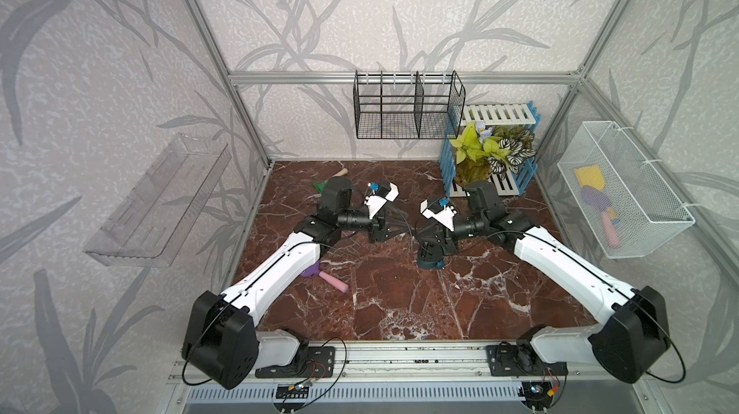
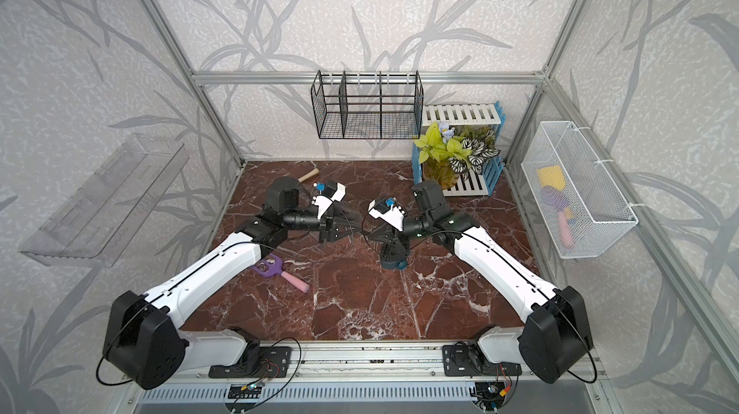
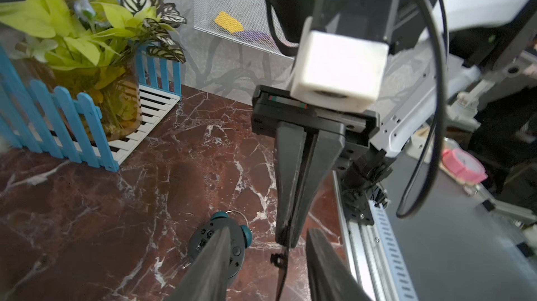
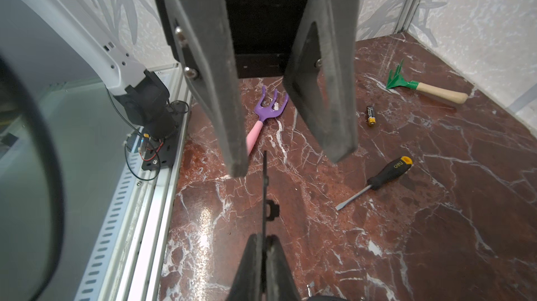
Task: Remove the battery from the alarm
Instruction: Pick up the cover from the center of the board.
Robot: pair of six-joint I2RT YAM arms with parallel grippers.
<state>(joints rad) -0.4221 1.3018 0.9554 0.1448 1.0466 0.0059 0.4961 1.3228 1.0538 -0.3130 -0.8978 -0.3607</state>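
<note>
Battery (image 4: 371, 116) one; alarm (image 3: 236, 253) one; cover (image 4: 272, 210) one.

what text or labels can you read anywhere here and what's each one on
"deli": on the screwdriver handle, near its yellow end, in the right wrist view.
The battery has a printed label, too small to read.
The alarm has small marks on its dark back in the left wrist view, too small to read.
Nothing else legible in any view.

1 ea: battery (image 4: 371, 115), alarm (image 3: 200, 240), screwdriver (image 4: 383, 177), rake (image 4: 421, 88), fork (image 4: 266, 113), thin black plate (image 4: 270, 209).
</note>
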